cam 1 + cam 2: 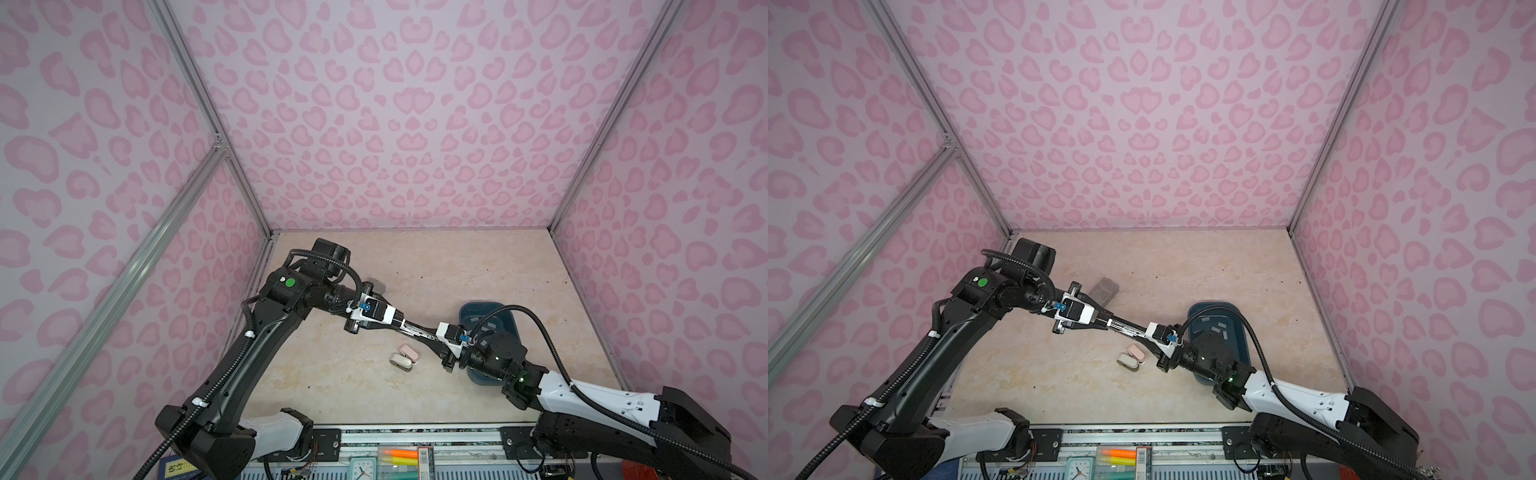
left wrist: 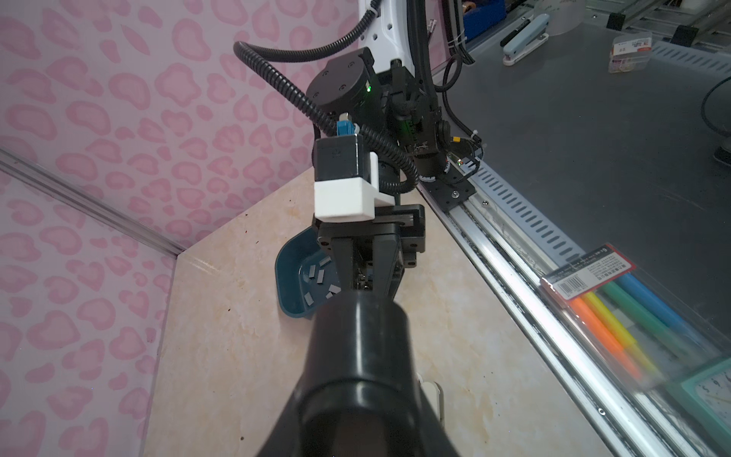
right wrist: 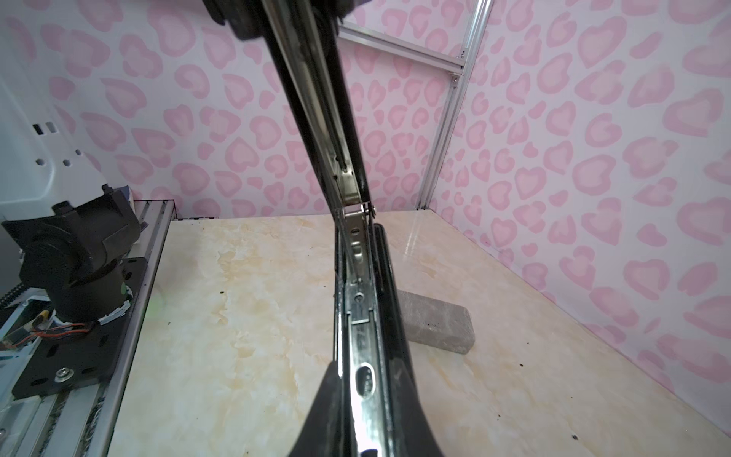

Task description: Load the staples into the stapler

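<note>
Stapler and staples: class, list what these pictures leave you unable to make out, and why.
- Stapler channel: loaded or empty is unclear; tiny in both top views, blurred close-up in the right wrist view.
- Staples count: the right arm covers part of the tray in top and left wrist views.
- Two pale items: too small to name.

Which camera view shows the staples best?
The left wrist view: the staples lie loose in the blue tray, each strip distinct. In both top views they are tiny grey specks, partly hidden. The right wrist view shows none of them, only the open stapler.
</note>
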Available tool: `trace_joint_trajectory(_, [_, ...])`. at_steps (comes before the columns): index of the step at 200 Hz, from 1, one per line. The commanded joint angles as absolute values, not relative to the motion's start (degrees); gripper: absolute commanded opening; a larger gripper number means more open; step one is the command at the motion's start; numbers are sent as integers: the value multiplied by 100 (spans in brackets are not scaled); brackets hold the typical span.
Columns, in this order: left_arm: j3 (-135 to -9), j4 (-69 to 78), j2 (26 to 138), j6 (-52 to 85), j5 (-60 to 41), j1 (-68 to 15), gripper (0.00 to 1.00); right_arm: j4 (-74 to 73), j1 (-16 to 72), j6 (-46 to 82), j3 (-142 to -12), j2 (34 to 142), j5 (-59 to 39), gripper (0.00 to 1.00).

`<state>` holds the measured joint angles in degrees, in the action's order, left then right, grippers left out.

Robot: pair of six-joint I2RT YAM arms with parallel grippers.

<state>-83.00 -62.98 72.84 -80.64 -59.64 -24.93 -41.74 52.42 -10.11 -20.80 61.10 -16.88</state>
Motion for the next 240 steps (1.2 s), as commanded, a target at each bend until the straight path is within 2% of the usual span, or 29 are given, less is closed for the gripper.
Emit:
trace_joint_trajectory(1, [-8290, -6150, 7176, -8288, -6506, -2268, 4, -3929, 5220, -881, -2104, 6267, -1764, 0])
trace_joint_trajectory(55, [-8057, -5714, 7110, -7937, -6932, -1556, 4, -3785, 5220, -953, -2241, 6497, -2128, 0])
trace_joint_trajectory(88, [-7818, -5256, 7058, -7634, -7644, -1103, 4, -3775, 5216, -941, -2181, 6306, -2057, 0])
trace_joint_trajectory(183, [-7309, -4244, 6893, -6856, -7705, -708, 3, -3954, 5213, -950, -1869, 5607, -2024, 0])
trace_joint_trajectory(189, [-7282, -4201, 6891, -6820, -7611, -702, 5, -3976, 5217, -953, -1860, 5583, -2053, 0])
trace_joint_trajectory(203, [-7189, -3983, 6882, -6617, -7354, -675, 17, -3952, 5212, -958, -1854, 5540, -2095, 0])
trace_joint_trajectory(224, [-7092, -3671, 6907, -6262, -7074, -619, 30, -3901, 5210, -971, -1888, 5520, -2096, 0])
trace_joint_trajectory(240, [-7101, -3563, 6947, -6140, -6839, -593, 33, -3894, 5213, -963, -1885, 5520, -2078, 0])
